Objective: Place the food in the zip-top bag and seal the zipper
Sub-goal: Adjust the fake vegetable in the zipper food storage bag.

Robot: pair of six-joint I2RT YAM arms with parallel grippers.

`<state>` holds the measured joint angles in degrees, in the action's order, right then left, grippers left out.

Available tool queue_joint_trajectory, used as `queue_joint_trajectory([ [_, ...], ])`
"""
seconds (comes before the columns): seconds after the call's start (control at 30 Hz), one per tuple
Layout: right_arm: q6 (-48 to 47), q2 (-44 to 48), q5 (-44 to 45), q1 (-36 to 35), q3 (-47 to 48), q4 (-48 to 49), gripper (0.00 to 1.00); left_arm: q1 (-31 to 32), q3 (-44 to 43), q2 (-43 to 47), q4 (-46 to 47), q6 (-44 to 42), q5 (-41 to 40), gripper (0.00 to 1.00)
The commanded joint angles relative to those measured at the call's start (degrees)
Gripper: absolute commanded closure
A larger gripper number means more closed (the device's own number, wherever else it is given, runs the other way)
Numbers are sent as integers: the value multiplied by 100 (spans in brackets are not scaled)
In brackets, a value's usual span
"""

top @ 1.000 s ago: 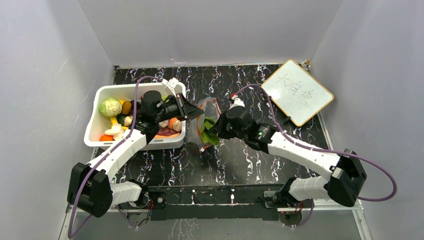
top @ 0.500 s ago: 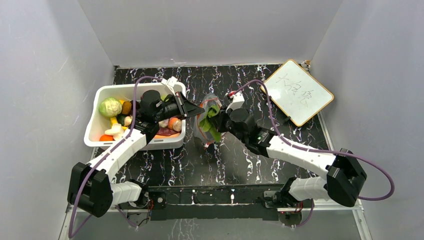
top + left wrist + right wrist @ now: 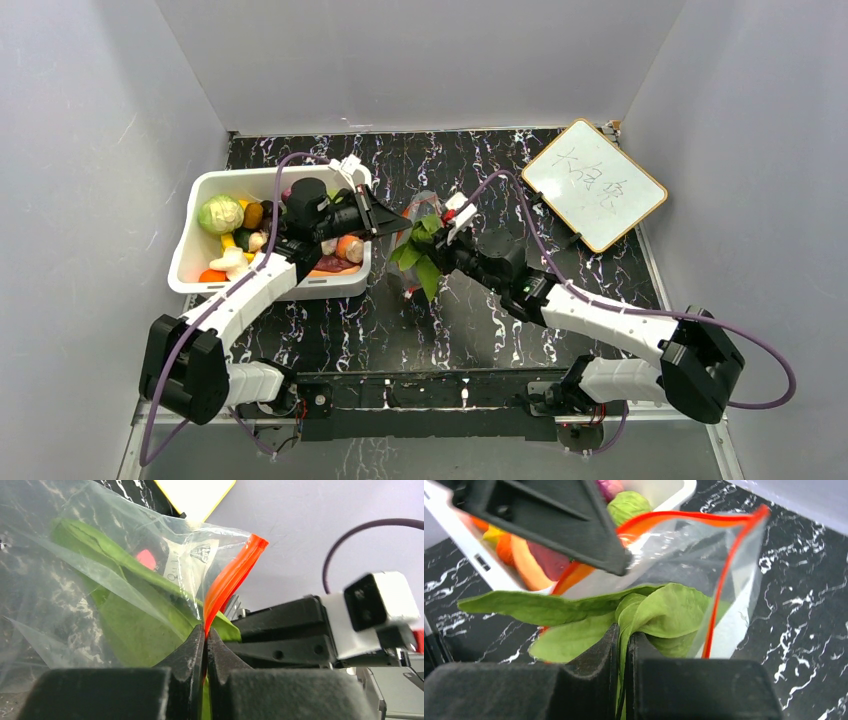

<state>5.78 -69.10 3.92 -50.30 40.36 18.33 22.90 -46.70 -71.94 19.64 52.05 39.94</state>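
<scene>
My left gripper (image 3: 205, 631) is clamped on the red-orange zipper (image 3: 229, 580), holding the zip-top bag (image 3: 70, 575) up at frame centre. My right gripper (image 3: 623, 630) pinches a green leafy vegetable (image 3: 664, 611) at the bag's open mouth, just right of the white bin (image 3: 188, 250).

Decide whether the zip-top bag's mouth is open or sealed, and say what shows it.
Open. The zipper forms a wide loop on the zip-top bag; the left gripper pinches one side, and the leafy green pokes out.
</scene>
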Motion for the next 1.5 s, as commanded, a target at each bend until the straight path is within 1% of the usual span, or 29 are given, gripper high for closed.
queue_joint_trajectory([
  [0.0, -1252, 236, -665, -41, -2, 437, 100, 12, -491, -126, -456, -286, 186, 100],
  [0.13, -1947, 255, -329, -41, -228, 671, 100, 13, -683, -144, -630, -408, 414, 100],
  [0.27, -2770, -56, -417, -41, -432, 541, 100, 13, -744, -33, -743, -433, 433, 100],
  [0.37, -2821, -218, -52, -39, -626, 664, 100, 10, -872, -121, -737, -215, 611, 100],
  [0.47, -2854, -225, 173, -41, -735, 831, 100, 13, -897, -188, -430, 146, 879, 100],
  [0.6, -2760, -192, 452, -41, -713, 888, 100, 12, -872, -152, -355, 269, 869, 100],
  [0.63, -2732, -172, 435, -40, -732, 996, 100, 13, -852, -154, -349, 289, 852, 100],
  [0.77, -2804, 112, -123, -49, -764, 1508, 100, 7, -709, -223, -369, 258, 803, 100],
  [0.97, -3289, 369, -349, -50, -767, 1594, 100, 11, -741, -426, -692, -43, 673, 100],
  [1.13, -3456, 742, -723, -58, -1086, 1817, 100, 12, -930, -531, -1082, -407, 665, 100],
  [1.2, -3721, 616, -601, -58, -1140, 1885, 100, 11, -1038, -557, -1237, -503, 773, 100],
  [1.3, -4072, 149, -286, -35, -1171, 2136, 100, 14, -1068, -462, -1344, -570, 927, 100],
  [1.33, -4093, -48, -214, -18, -1138, 2173, 100, 13, -1032, -413, -1293, -476, 967, 100],
  [1.37, -4031, -243, -133, -23, -1116, 2255, 100, 11, -923, -368, -1036, -264, 1076, 100],
  [1.47, -3455, -675, -208, -23, -1147, 2560, 100, 13, -580, -376, 20, 690, 1372, 100],
])
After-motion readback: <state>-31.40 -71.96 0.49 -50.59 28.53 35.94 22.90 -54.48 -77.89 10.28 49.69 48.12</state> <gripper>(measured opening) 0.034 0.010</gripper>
